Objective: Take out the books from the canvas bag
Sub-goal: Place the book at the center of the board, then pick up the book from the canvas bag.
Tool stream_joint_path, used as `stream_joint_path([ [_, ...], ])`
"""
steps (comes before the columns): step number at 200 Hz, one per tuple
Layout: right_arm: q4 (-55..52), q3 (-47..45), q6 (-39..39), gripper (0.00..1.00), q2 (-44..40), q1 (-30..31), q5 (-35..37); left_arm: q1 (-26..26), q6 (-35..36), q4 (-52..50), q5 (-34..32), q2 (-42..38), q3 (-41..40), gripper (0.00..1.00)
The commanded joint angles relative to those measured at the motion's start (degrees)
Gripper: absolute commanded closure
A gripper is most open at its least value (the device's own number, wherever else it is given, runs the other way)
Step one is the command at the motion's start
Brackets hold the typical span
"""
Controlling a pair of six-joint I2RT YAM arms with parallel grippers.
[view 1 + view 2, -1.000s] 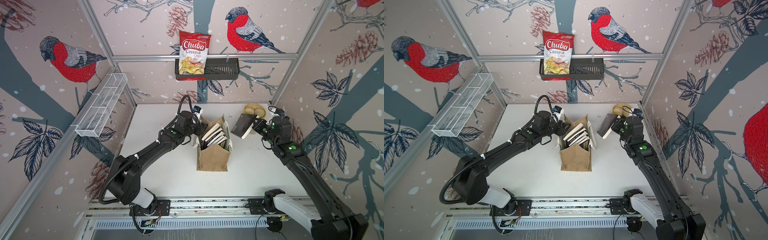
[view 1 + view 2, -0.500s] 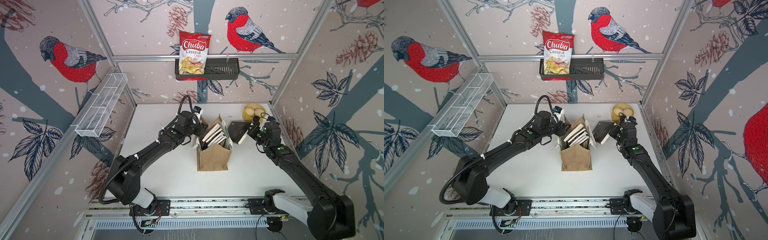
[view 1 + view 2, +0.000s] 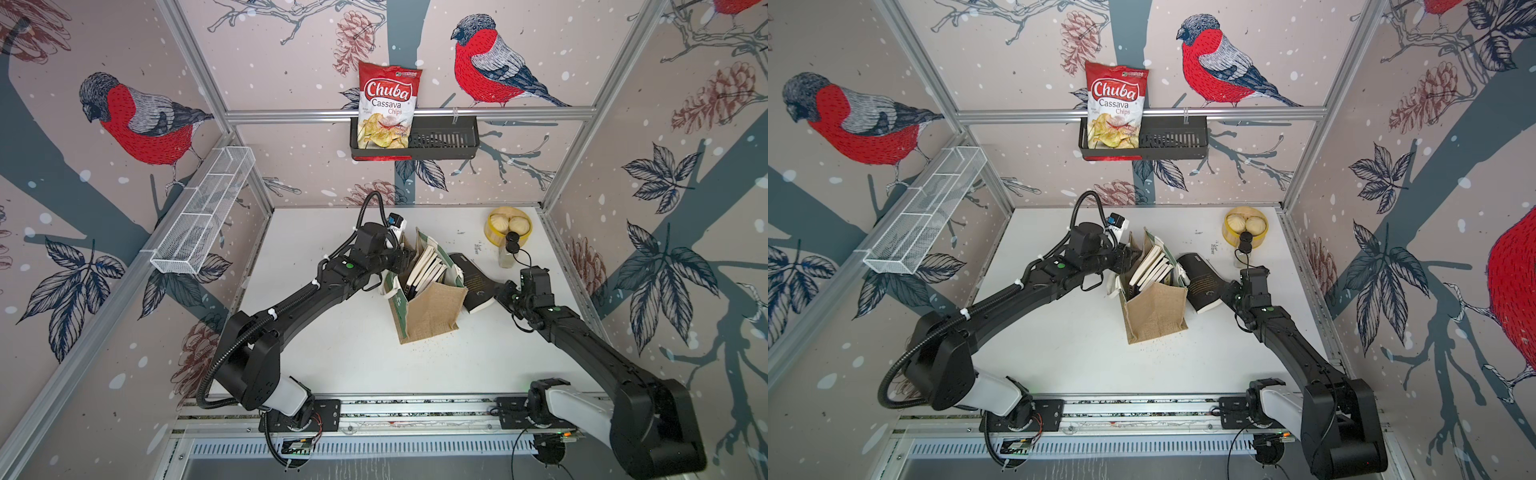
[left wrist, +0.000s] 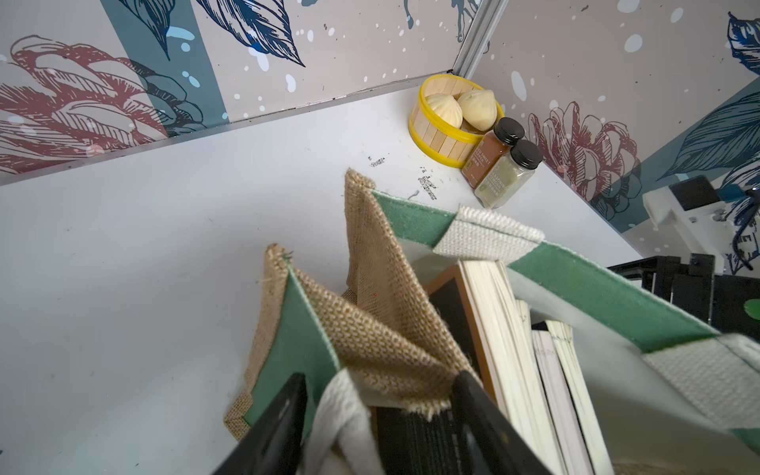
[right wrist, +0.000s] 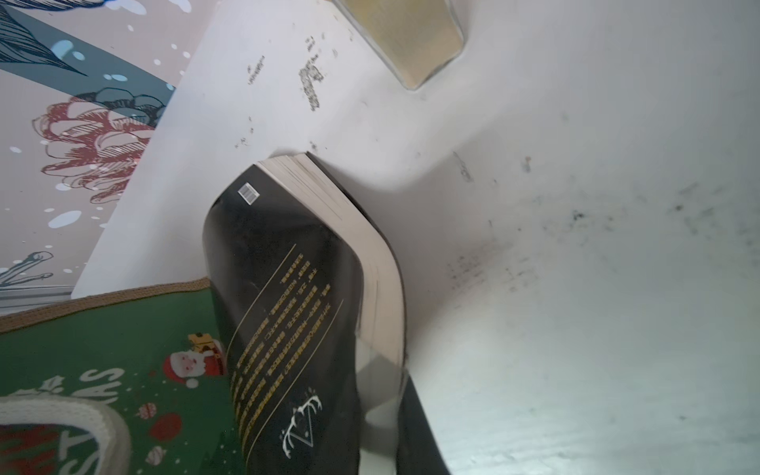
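Between my clamped right jaws the book [image 5: 288,296] bows against the bench [image 5: 575,246] and may slip; I can't tell whether the left jaws grip the bag [image 4: 386,349].

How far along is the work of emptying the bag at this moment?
Done: no book lies free on the table yet. In hand: the right gripper holds the black book outside the canvas bag, low beside it, while the left gripper grips the bag's rim. Left: setting this book down, then taking out the several books standing inside the bag.
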Motion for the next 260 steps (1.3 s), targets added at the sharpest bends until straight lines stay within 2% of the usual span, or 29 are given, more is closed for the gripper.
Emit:
stream_joint_path([
  [1,-5.4,-0.5,0.0,0.68,0.7,-0.9,-0.8,-0.1,0.7,-1.3,-1.5,-0.5,0.2,0.42],
  [11,-7.3,-0.1,-0.2,0.5,1.0,-1.2,-0.7,-0.1,0.9,-1.5,-1.8,-0.6,0.3,0.42],
  [20,-9.4,0.6,-0.3,0.39,1.2,-1.2,0.0,-0.2,1.1,-1.7,-2.0,-0.6,0.4,0.43],
  [39,-14.0,2.6,-0.7,0.24,0.9,-1.1,1.2,-0.2,1.4,-2.3,-2.5,-0.7,0.8,0.43],
  [48,-16.2,3.8,-1.0,0.22,0.5,-1.0,1.3,-0.2,1.6,-2.6,-2.7,-0.7,1.0,0.43],
  [78,-21.2,8.7,-0.3,0.21,-3.2,2.0,2.0,-0.2,2.1,-2.6,-3.5,-1.4,1.1,0.42],
  [114,-27.3,20.2,2.0,0.22,-2.9,12.6,6.2,-0.3,2.4,-2.0,-4.8,-2.9,1.2,0.43],
  [143,-33.9,32.7,2.3,0.23,2.2,20.3,10.0,-0.3,2.5,-1.3,-5.0,-3.9,1.5,0.43],
  [169,-41.2,46.8,1.7,0.24,7.7,24.3,13.7,-0.3,2.5,-1.2,-4.7,-4.0,1.8,0.42],
  [210,-46.0,61.6,1.2,0.26,18.6,29.2,8.2,-0.3,2.6,-0.4,-4.9,-4.5,1.4,0.42],
  [260,-50.0,74.8,-1.2,0.28,30.9,33.1,6.3,-0.3,2.6,2.1,-8.9,-8.4,0.0,0.38],
])
